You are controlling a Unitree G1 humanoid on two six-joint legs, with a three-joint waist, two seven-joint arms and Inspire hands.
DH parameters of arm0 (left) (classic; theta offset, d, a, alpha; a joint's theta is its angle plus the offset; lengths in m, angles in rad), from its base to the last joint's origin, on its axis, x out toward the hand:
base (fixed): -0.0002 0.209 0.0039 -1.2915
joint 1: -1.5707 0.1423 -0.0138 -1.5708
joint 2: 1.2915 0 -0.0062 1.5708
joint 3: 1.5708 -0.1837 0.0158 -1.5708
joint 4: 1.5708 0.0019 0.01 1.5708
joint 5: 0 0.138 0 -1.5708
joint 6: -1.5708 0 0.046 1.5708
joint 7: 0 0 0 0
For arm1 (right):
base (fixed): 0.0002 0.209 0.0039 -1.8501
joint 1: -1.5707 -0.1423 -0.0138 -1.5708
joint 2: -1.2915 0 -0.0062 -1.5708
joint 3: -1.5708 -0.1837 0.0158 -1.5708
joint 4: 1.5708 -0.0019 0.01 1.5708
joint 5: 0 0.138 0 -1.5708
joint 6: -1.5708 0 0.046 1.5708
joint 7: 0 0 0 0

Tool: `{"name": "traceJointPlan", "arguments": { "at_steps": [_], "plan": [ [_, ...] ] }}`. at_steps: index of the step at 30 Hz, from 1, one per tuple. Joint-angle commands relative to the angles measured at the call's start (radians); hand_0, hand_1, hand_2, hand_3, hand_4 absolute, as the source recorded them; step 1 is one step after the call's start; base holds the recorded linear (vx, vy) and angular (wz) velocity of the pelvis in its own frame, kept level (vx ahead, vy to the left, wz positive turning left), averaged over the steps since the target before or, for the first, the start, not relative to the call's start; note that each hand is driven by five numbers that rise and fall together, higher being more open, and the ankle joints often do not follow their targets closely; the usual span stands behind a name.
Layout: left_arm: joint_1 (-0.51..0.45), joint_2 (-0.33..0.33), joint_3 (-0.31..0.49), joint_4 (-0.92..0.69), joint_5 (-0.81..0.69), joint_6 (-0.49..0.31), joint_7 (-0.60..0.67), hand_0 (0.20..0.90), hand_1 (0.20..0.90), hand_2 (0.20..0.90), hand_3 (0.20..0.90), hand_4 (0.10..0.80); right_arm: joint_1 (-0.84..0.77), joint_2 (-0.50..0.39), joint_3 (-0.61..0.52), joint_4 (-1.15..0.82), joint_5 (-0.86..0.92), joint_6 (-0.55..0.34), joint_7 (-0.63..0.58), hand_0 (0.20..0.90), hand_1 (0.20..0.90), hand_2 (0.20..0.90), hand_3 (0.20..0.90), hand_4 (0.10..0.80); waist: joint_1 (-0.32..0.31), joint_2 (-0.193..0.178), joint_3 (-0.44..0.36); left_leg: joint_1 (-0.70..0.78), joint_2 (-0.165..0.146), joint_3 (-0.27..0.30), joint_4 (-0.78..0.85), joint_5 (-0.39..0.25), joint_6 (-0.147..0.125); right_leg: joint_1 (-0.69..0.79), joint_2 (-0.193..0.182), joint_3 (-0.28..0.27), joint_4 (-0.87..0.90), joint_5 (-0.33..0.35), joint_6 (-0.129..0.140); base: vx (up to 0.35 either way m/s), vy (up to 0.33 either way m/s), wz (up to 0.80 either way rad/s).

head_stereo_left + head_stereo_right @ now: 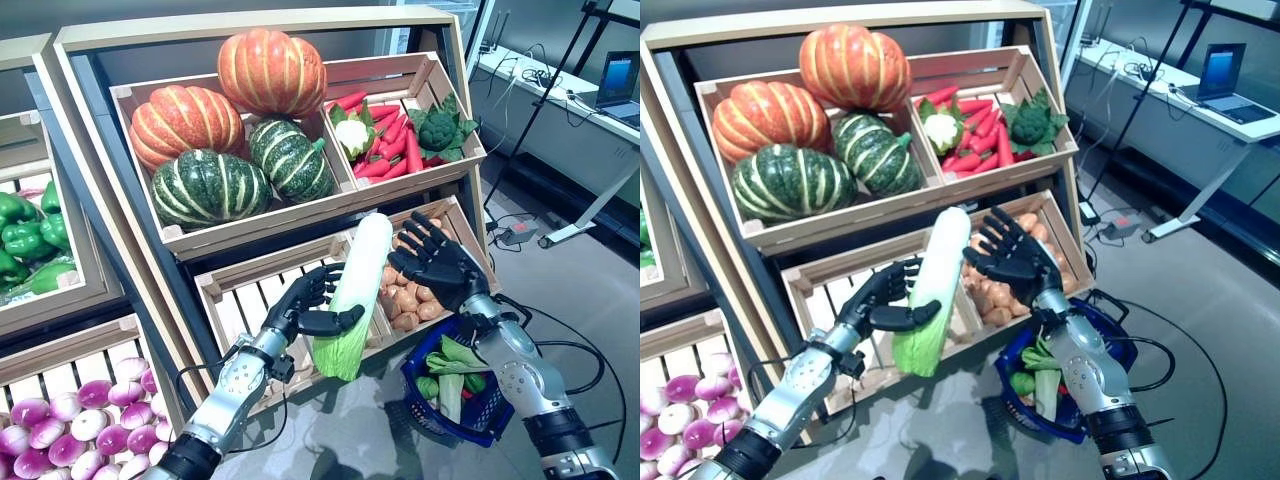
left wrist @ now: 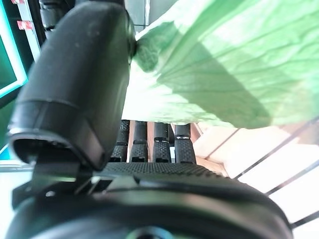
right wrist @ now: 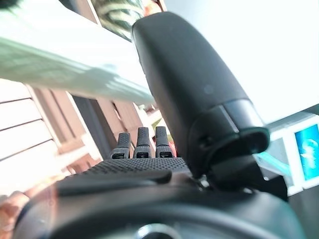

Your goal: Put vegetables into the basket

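Left hand [image 1: 300,305] grips cabbage [image 1: 352,290] up beside the basket [image 1: 420,390], some greens already in; right hand [image 1: 440,262] spread open beside it.

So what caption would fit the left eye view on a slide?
Left hand grips a napa cabbage, right hand open beside it, above the blue basket.
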Motion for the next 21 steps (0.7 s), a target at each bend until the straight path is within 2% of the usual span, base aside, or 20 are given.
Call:
{"name": "traceJointPlan", "arguments": {
  "at_steps": [1, 11, 21],
  "plan": [
    [-0.092, 0.010, -0.019, -0.121, 0.022, -0.202, 0.013, 0.300, 0.300, 0.300, 0.300, 0.400, -0.138, -0.040, -0.004, 0.001, 0.098, -0.039, 0.065, 0.900, 0.900, 0.900, 0.900, 0.800, 0.012, -0.021, -0.075, -0.011, -0.021, 0.000, 0.001, -0.077, 0.023, -0.009, 0.011, -0.017, 0.001, 0.015, -0.039, 0.000, 0.000, 0.00],
    [-0.122, 0.013, -0.066, -0.142, 0.043, -0.213, 0.030, 0.300, 0.300, 0.300, 0.300, 0.400, -0.183, -0.007, 0.055, 0.049, 0.170, 0.002, 0.095, 0.900, 0.900, 0.900, 0.900, 0.800, 0.019, -0.020, -0.074, -0.007, -0.019, -0.005, 0.001, -0.076, 0.020, -0.003, 0.009, -0.022, 0.001, 0.014, -0.038, -0.002, 0.001, 0.01],
    [-0.131, 0.024, -0.111, -0.138, 0.050, -0.221, -0.020, 0.300, 0.300, 0.300, 0.300, 0.400, -0.278, 0.022, 0.086, 0.128, 0.255, 0.044, 0.111, 0.900, 0.900, 0.900, 0.900, 0.800, 0.038, -0.018, -0.079, -0.007, -0.019, -0.021, 0.001, -0.077, 0.017, 0.004, 0.006, -0.035, 0.001, 0.009, -0.038, -0.003, -0.001, 0.02]
  ]
}}
